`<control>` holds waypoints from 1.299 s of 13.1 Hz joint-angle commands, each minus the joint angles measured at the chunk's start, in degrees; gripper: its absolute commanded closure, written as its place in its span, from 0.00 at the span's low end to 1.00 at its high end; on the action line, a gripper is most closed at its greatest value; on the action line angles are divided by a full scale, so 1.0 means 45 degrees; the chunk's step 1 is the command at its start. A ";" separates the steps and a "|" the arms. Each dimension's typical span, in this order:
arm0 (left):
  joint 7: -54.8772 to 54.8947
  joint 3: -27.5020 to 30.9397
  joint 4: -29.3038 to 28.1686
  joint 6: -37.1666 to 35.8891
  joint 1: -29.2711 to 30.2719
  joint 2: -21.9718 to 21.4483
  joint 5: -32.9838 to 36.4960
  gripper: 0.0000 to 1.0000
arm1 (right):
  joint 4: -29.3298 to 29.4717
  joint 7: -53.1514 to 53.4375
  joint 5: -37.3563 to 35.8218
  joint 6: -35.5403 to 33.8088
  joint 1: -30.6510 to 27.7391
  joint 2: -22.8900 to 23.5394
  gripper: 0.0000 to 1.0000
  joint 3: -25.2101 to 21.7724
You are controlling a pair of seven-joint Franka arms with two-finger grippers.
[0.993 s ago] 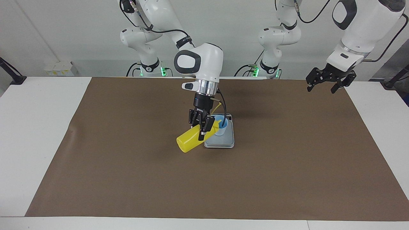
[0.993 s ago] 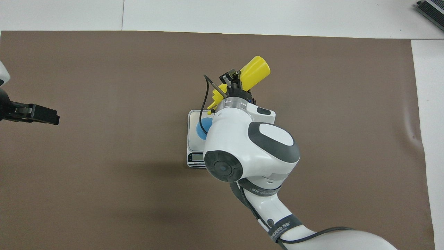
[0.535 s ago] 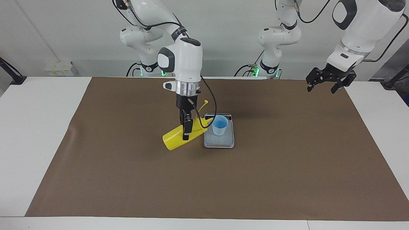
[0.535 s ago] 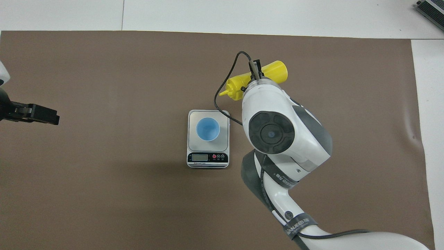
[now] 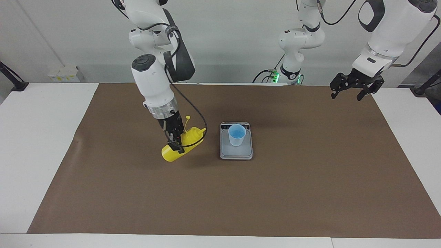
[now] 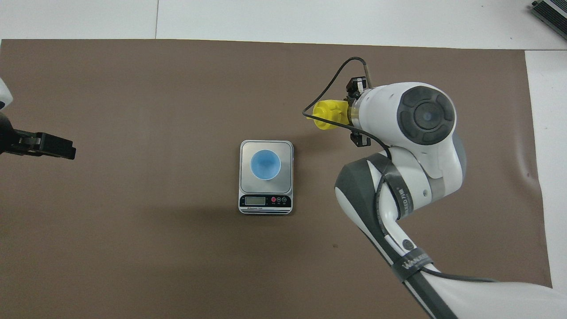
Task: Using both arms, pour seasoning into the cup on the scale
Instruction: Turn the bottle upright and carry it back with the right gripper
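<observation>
In the facing view I have the right hand (image 5: 175, 140) clamped on the seasoning bottle (image 5: 182, 144), held tilted above the brown mat (image 5: 310, 179), nozzle pointing toward 3 o'clock at the scale (image 5: 236, 153) beside it. The cup (image 5: 237, 135) stands upright on the scale's plate, apart from the bottle. The left hand (image 5: 356, 89) waits over the worktop's (image 5: 34, 137) left-arm end at 2 o'clock, fingers spread and holding nothing.

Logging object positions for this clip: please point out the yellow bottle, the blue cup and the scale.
yellow bottle (image 5: 193, 136): facing view, on its upper body near the nozzle.
blue cup (image 6: 265, 164): overhead view, inside its mouth.
scale (image 6: 265, 200): overhead view, on its display strip.
</observation>
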 commanded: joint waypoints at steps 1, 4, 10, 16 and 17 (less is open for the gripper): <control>-0.0056 -0.0056 -0.0322 0.0050 0.0150 -0.0297 -0.0145 0.00 | -0.0622 -0.1514 0.2262 -0.0134 -0.1150 -0.0457 1.00 0.0168; -0.0056 -0.0056 -0.0322 0.0050 0.0170 -0.0297 -0.0145 0.00 | -0.1577 -0.3507 0.3945 -0.0368 -0.2069 -0.0750 1.00 0.0149; -0.0056 -0.0056 -0.0322 0.0050 0.0170 -0.0297 -0.0145 0.00 | -0.2340 -0.7451 0.6663 -0.3003 -0.4276 -0.0614 1.00 0.0149; -0.0056 -0.0056 -0.0322 0.0050 0.0170 -0.0297 -0.0145 0.00 | -0.2850 -0.9408 0.7172 -0.4158 -0.5685 -0.0341 1.00 0.0149; -0.0056 -0.0056 -0.0322 0.0050 0.0170 -0.0297 -0.0145 0.00 | -0.2850 -0.9565 0.7230 -0.4158 -0.5705 -0.0302 1.00 0.0149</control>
